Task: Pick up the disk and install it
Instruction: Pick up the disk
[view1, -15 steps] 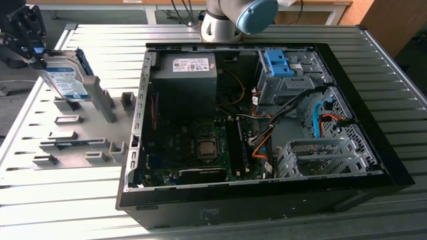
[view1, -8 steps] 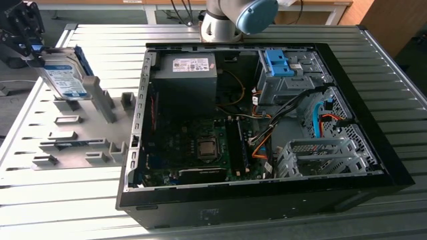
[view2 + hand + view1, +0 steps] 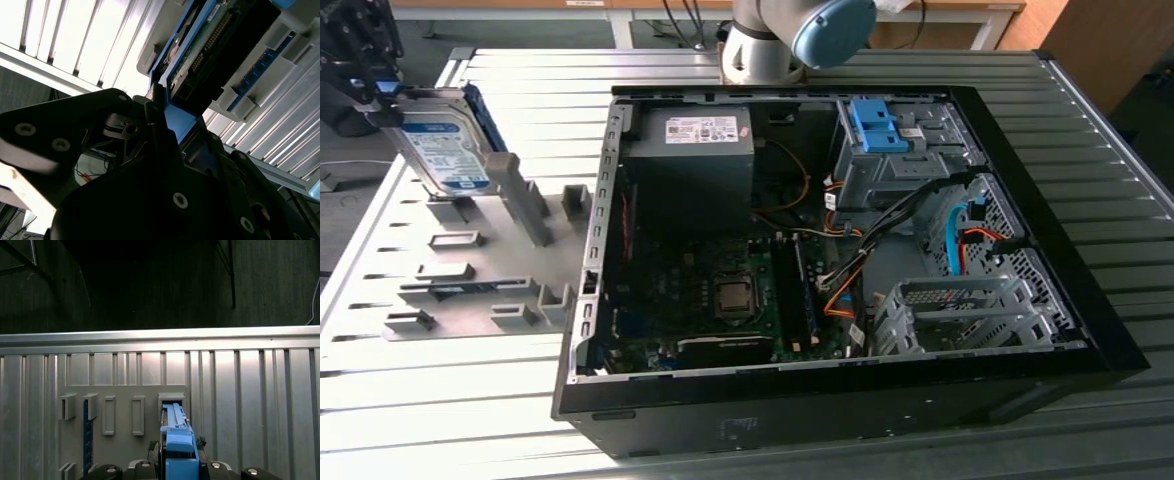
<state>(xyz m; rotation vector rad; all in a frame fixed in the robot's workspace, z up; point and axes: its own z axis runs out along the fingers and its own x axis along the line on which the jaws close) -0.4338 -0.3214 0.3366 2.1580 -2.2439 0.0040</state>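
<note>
you hold the disk (image 3: 447, 150) clenched in your jaws
it tilts over the grey fixture plate (image 3: 474, 255), at the exterior view's left of the open case (image 3: 787, 420).

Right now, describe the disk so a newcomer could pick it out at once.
Find the open black computer case on the ribbed metal table; to the exterior view's left lies a grey fixture plate. At its far end the disk stands on edge in the claw. Its silver body, white-and-blue label and blue rails set it apart from the plain grey blocks on the plate.
</note>
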